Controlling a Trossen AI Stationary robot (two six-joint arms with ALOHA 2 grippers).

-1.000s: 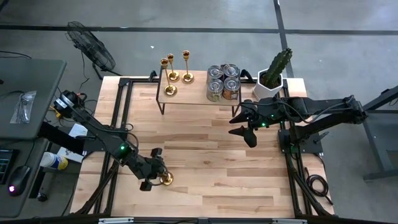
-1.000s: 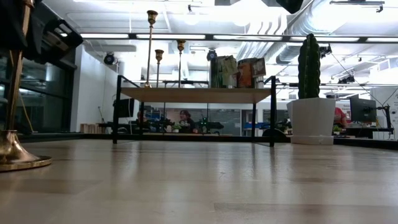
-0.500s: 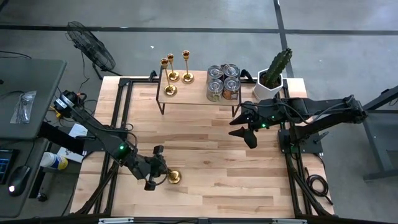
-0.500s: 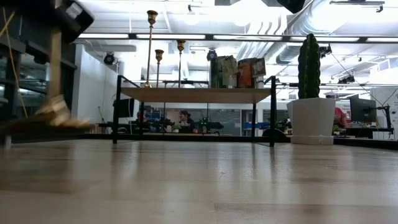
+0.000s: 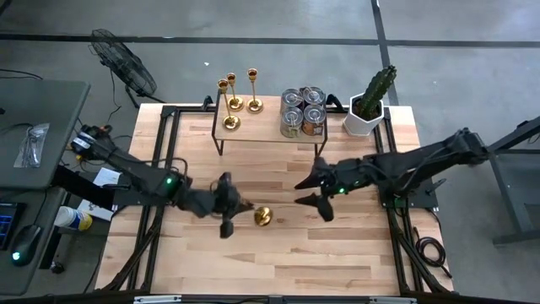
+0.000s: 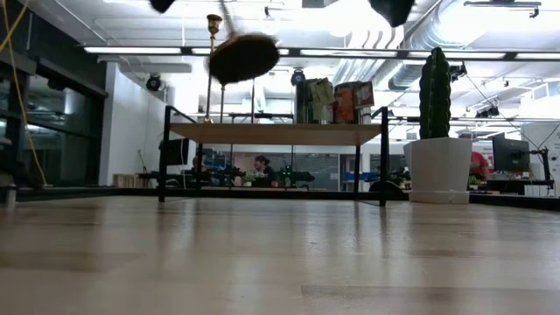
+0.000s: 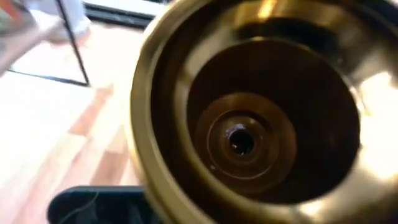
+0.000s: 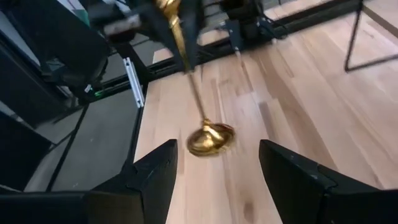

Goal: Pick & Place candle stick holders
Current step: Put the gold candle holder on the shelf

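Note:
My left gripper (image 5: 234,205) is at the table's middle, shut on a gold candle stick holder (image 5: 262,217) that is held in the air. Its round base shows high in the low view (image 6: 243,57), and the open candle cup at its top end fills the left wrist view (image 7: 249,137). My right gripper (image 5: 309,192) is open and empty just right of the base. In the right wrist view the holder's stem (image 8: 186,56) and base (image 8: 211,140) show beyond my right gripper's spread fingers (image 8: 214,180). Three more gold holders (image 5: 232,101) stand upright on their bases on the shelf at the back. My left gripper holds the holder by the upper part of its stem (image 8: 169,14), the end away from the base; the gripper's own body hides the exact spot. The holder is lifted clear of the table and tilted, its base (image 5: 262,217) pointing toward the right arm.
A low black-framed wooden shelf (image 5: 270,131) stands at the back of the table with several tin cans (image 5: 303,110) on it. A potted cactus (image 5: 369,103) stands at the back right. Bare wooden table (image 5: 278,262) lies in front of both grippers.
My left gripper has gone up and toward the table's middle, to the right and farther back, with the holder. The holder has left the table, where it stood upright, and is now tipped over with its base toward the right arm. My right gripper has moved left and nearer, toward the holder.

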